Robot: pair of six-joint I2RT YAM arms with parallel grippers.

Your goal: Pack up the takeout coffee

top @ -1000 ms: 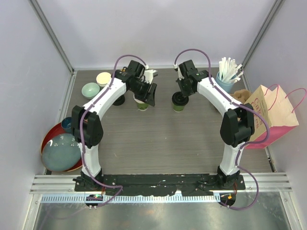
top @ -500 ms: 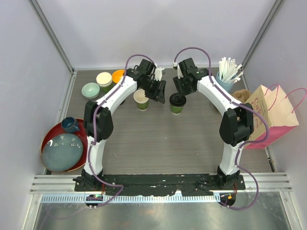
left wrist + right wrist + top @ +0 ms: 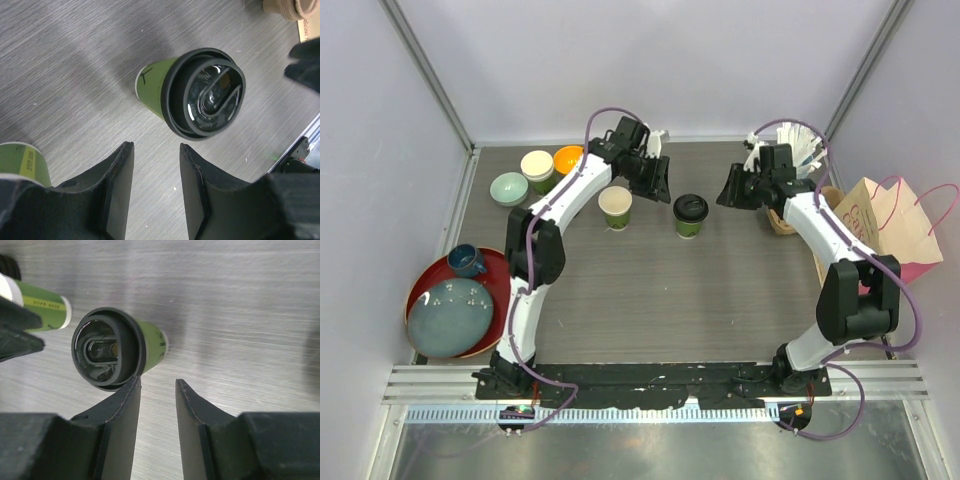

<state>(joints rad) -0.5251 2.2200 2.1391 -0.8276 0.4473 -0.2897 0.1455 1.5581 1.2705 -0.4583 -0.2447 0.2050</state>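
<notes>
Two paper cups near the middle of the bench (image 3: 650,300), which is grey wood-grain laminate. Both are small tapered cylinders with matte dark-green walls.

The lidded cup (image 3: 691,214) stands upright toward the back, near the middle. Its lid (image 3: 204,99) is round black plastic, glossy, with a raised rim and an oblong recess.

The open cup (image 3: 615,207) stands upright to its left, apart from it. It has a pale inside and a rolled rim.

Left jaws: flat black fingers parted, nothing between them, hanging behind the gap between the two cups.

Right jaws: parted and empty, to the right of the lidded cup and clear of it in the top view.

One pink paper bag (image 3: 895,235) at the right edge.
</notes>
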